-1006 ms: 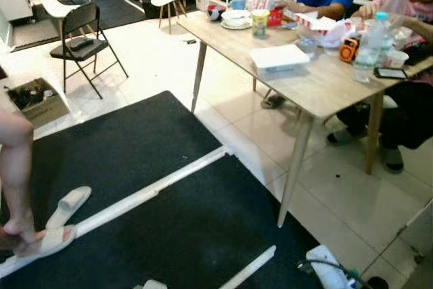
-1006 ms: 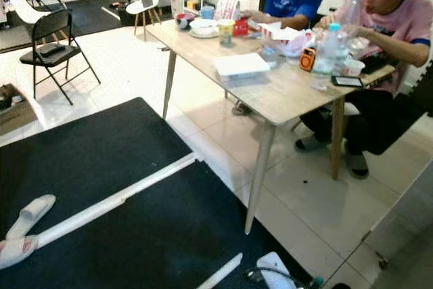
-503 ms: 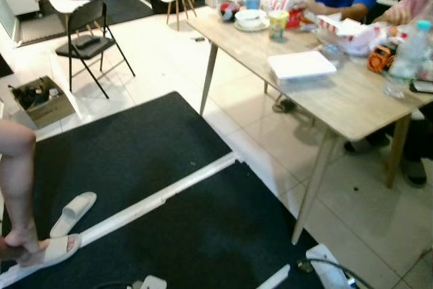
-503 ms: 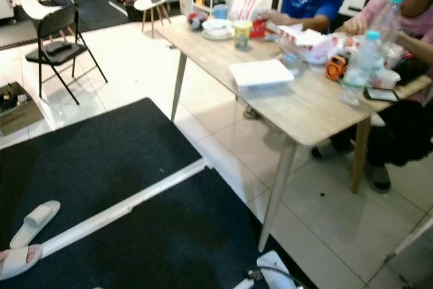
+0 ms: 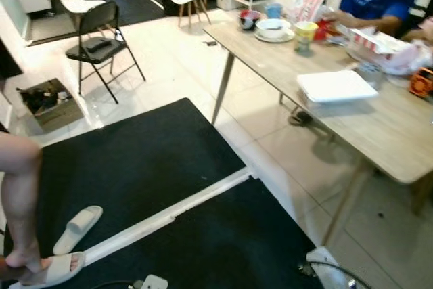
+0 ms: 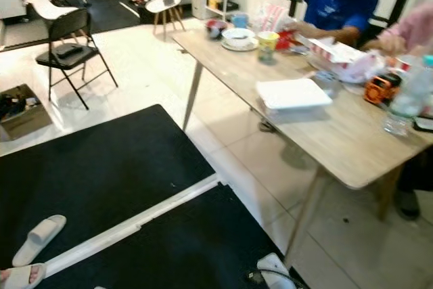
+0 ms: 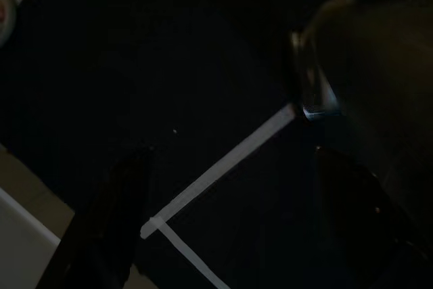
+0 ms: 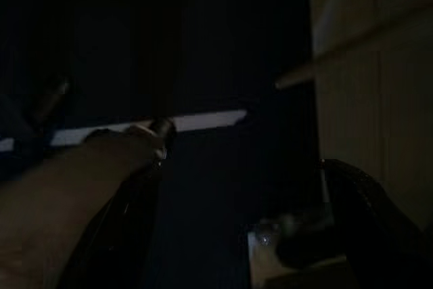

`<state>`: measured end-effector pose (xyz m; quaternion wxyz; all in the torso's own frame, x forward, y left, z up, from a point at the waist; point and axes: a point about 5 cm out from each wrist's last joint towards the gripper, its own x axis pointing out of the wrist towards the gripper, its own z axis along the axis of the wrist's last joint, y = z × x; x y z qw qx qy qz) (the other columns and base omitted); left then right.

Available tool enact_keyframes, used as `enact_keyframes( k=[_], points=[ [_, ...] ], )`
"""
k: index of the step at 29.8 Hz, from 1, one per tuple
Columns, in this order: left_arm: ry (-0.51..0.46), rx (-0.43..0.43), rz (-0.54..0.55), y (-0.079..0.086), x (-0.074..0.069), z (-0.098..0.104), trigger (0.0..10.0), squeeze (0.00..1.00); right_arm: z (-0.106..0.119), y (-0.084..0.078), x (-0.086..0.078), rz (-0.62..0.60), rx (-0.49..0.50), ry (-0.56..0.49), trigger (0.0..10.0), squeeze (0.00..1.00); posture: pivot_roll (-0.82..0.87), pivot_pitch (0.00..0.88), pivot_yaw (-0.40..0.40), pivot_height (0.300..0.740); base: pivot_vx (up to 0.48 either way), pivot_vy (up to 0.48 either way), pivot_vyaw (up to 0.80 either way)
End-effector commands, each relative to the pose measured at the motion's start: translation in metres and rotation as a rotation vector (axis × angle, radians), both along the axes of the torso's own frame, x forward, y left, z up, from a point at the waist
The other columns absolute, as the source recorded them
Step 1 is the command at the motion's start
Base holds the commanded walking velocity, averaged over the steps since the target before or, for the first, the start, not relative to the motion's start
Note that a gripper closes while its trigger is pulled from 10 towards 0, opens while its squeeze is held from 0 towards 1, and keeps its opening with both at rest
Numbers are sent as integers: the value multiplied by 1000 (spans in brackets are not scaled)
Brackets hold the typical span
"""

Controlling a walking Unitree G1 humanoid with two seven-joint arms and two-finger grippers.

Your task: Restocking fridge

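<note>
Left eye view: black mats with a white strip lie ahead, a table with a white box to the right, a person's leg left. Left wrist view: dark, left gripper spread apart, empty over the mat. Right wrist view: right gripper likewise parted; no fridge visible.

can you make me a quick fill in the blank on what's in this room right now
1. The white box lies on the wooden ____.
2. The folding chair on the tiles is ____ in colour.
3. A loose white slipper lies on the black ____.
4. The person seated at the far side of the table wears a ____ shirt.

Missing words: table; black; mat; blue
</note>
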<state>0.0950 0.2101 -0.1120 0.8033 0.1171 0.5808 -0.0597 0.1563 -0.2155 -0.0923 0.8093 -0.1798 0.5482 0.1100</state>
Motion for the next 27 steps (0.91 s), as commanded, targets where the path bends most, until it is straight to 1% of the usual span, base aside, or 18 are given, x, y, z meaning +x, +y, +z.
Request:
enact_keyframes(
  k=[1, 3, 6, 11, 16, 20, 27],
  points=[
    [-7, -1, -8, -1, 3, 1, 10000, 0, 0, 0, -1, 3, -1, -1, 10000, 0, -8, 0, 36, 740, 360, 0, 0],
    [-8, -1, -7, -1, 4, 1, 10000, 0, -1, 0, -2, 5, -2, 7, 10000, 0, -6, 0, 34, 740, 356, 0, -341],
    [-8, -3, -6, -1, 4, 1, 10000, 0, -2, 0, -6, 3, -3, 22, 10000, 0, -6, 0, 34, 740, 360, 0, -788],
    [-7, -6, -7, -2, 3, 0, 10000, 0, -3, -1, -7, 3, -3, 28, 10000, 0, -9, 0, 24, 740, 359, 0, -788],
    [-7, -6, -9, -2, 3, 0, 10000, 0, -2, 0, -5, 7, -7, 27, 10000, 0, -8, 0, 22, 740, 352, 0, -788],
    [-9, -4, -11, -2, 3, 0, 10000, 0, 0, 4, 3, 13, -4, 18, 10000, 0, -8, 0, 22, 740, 346, 0, -788],
    [-10, -3, -9, -2, 3, 0, 10000, 0, 0, 4, 3, 11, -2, 19, 10000, 0, -5, 0, 24, 740, 308, 0, -788]
  ],
)
